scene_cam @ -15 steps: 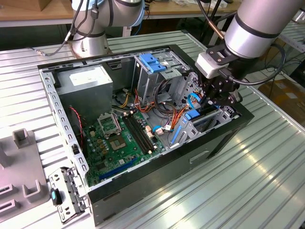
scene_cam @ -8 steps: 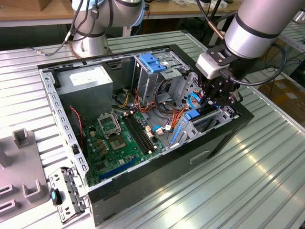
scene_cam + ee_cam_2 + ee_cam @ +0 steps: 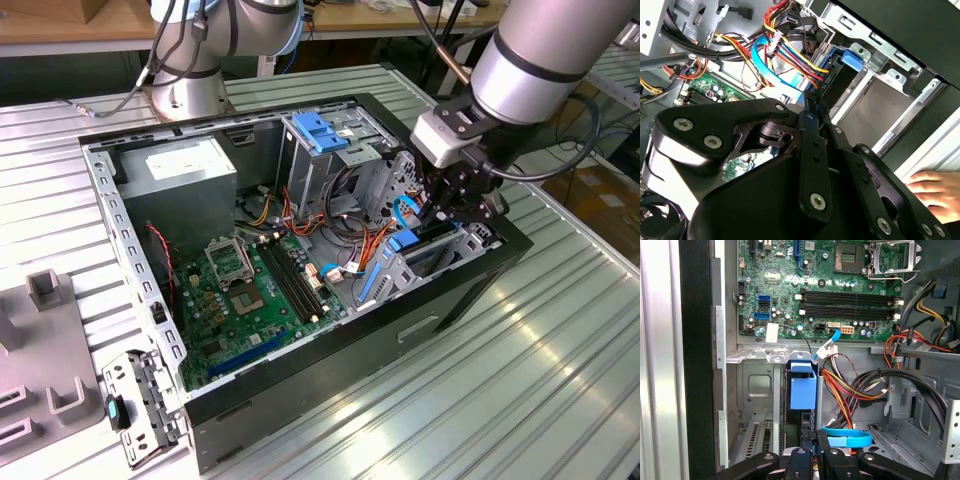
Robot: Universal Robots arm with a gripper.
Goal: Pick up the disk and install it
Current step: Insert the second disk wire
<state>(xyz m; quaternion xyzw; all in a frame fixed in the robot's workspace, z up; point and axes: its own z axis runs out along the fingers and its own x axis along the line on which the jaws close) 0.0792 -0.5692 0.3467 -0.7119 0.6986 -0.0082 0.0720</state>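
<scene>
While one arm leans in from the upper right of the exterior view, its gripper (image 3: 455,205) sits low inside the case (image 3: 330,360), at the drive bay right of centre. Its two fingers (image 3: 801,460) are pinched narrow on a blue cable beside the disk (image 3: 803,390), which stands on edge in the bay. One hand (image 3: 935,192) rests at the lower right of the second wrist view. One motherboard (image 3: 235,300) lies left of centre.

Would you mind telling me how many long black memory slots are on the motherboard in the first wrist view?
4 slots on the motherboard: one pair nearer the processor socket, the second pair just beside it. None seems hidden.
</scene>
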